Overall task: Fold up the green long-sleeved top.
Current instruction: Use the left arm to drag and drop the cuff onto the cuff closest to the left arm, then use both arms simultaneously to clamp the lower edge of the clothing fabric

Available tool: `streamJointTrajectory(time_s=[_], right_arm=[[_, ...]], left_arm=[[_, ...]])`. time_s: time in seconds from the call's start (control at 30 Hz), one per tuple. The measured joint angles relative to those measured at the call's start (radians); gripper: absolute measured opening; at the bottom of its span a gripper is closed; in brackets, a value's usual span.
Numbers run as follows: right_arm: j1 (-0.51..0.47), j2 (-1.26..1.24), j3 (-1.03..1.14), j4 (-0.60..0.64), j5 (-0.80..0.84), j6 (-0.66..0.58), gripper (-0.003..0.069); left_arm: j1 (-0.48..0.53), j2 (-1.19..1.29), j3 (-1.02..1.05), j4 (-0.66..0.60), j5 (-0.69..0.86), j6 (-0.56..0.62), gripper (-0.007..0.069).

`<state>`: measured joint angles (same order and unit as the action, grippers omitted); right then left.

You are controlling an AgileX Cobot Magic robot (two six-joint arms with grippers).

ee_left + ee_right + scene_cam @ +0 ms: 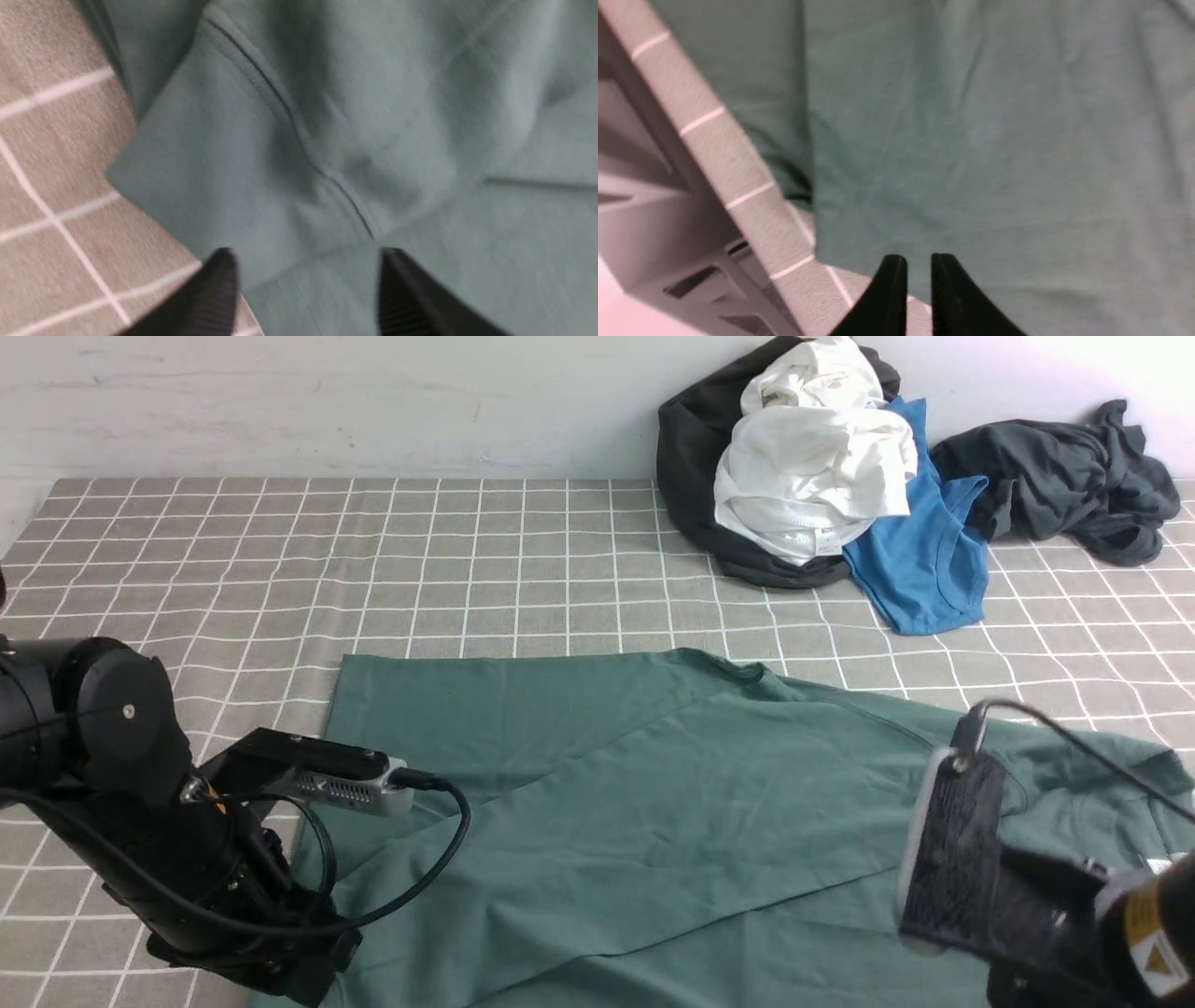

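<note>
While the top point(653, 784) lay flat, part-folded, at 6 o'clock, left gripper point(306, 261) gaped empty; right gripper point(919, 266) stood barely parted, empty.

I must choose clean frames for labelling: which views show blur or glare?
Front view: sharp, with pinkish glare on the wall at upper right. Left wrist view: the green long-sleeved top is smeared by blur. Right wrist view: slightly soft, one corner washed-out pink.
</note>
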<state>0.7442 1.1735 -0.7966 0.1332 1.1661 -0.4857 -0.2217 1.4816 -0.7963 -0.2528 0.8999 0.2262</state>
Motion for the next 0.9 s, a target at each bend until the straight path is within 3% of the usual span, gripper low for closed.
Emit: streamJointTrajectory(time_s=[0.13, 0.27, 0.33, 0.6, 0.9], right_arm=[[0.035, -0.001, 0.123, 0.075, -0.091, -0.144, 0.0281], [0.086, -0.003, 0.245, 0.081, -0.211, -0.232, 0.0412], [0.102, -0.003, 0.293, 0.068, -0.266, -0.244, 0.0441], [0.13, -0.003, 0.4, 0.001, -0.454, -0.251, 0.0458], [0.13, 0.002, 0.416, -0.057, -0.493, -0.251, 0.0375]], left_arm=[[-0.045, -0.067, 0.001, -0.003, 0.039, 0.027, 0.0527], [-0.174, -0.156, 0.032, 0.022, 0.05, 0.068, 0.055], [-0.246, -0.177, 0.059, 0.044, 0.062, 0.087, 0.0552], [-0.49, -0.19, 0.222, 0.119, 0.063, 0.156, 0.0552], [-0.587, -0.191, 0.303, 0.132, 0.01, 0.167, 0.0552]])
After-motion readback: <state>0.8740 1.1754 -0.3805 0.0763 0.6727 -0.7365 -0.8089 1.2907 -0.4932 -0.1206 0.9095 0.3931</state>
